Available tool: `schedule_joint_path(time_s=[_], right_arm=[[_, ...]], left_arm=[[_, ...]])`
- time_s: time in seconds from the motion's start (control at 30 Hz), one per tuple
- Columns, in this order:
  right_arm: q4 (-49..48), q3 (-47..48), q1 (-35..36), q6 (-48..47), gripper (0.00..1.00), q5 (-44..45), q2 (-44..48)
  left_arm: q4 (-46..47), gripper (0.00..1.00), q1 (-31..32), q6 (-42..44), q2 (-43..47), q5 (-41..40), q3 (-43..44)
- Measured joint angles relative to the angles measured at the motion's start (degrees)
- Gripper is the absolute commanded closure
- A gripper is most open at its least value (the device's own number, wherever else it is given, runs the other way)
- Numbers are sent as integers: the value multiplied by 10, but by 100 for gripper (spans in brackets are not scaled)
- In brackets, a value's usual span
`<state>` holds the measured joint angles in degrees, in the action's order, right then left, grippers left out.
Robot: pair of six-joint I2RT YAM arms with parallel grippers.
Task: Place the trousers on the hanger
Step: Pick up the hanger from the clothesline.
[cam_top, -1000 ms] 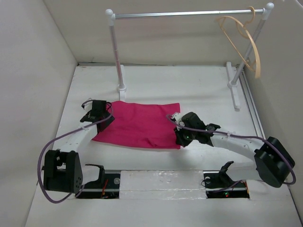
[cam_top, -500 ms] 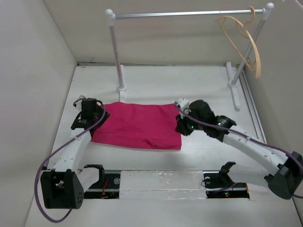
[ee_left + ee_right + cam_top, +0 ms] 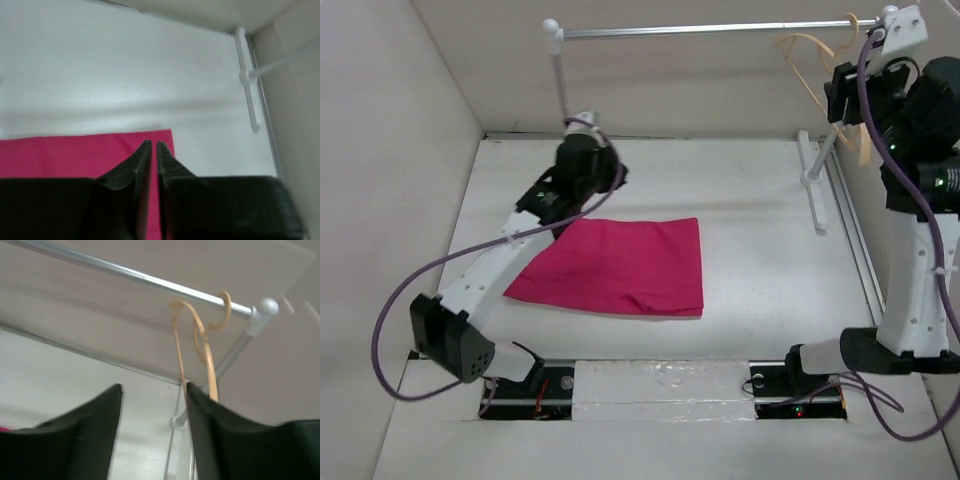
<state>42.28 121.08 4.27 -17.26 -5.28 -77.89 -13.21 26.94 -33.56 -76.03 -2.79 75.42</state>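
Lifted left gripper (image 3: 154,145) off trousers (image 3: 75,152), clenched on nothing, cloth flat beneath | raised right gripper (image 3: 152,390), jaws parted, empty | hanger (image 3: 179,347) just ahead of right fingertips, hooked on rail (image 3: 125,275) beyond | likely fetching hanger; trousers not yet hung

Plain beige walls (image 3: 390,120) enclosing a white table (image 3: 760,250), a white-and-silver rail frame (image 3: 700,29) standing toward its far edge.

no legible text, labels, brand marks or numbers in any view, nothing on thin tan wooden hanger (image 3: 212,375), folded magenta trousers (image 3: 620,265), white-and-silver rail frame (image 3: 720,28)
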Motion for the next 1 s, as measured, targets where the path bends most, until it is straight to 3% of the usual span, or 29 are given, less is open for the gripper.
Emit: schedule_joint_path(time_s=[0.07, 0.13, 0.27, 0.53, 0.73, 0.93, 0.97, 1.0], right_arm=[[5, 17, -72, -9, 23, -30, -31], [12, 18, -130, -8, 20, -66, -61], [29, 19, -199, -9, 14, -134, -130], [48, 22, -243, -21, 14, -217, -195], [29, 10, -244, -21, 31, -238, -197], [9, -24, -230, -20, 43, -235, -203], [6, -26, -229, -20, 57, -234, -206], [3, -27, -227, -23, 64, -233, -207]], left_arm=[[2, 77, 79, 33, -47, -38, 47], [0, 62, 152, 56, -63, -60, 53], [-6, 53, 238, 79, -59, -62, 41], [13, 42, 288, 71, -30, -45, -79], [12, 42, 288, 56, -30, -40, -128], [16, 45, 288, 50, -30, -40, -128], [17, 46, 288, 48, -30, -40, -128], [17, 47, 288, 47, -30, -40, -128]])
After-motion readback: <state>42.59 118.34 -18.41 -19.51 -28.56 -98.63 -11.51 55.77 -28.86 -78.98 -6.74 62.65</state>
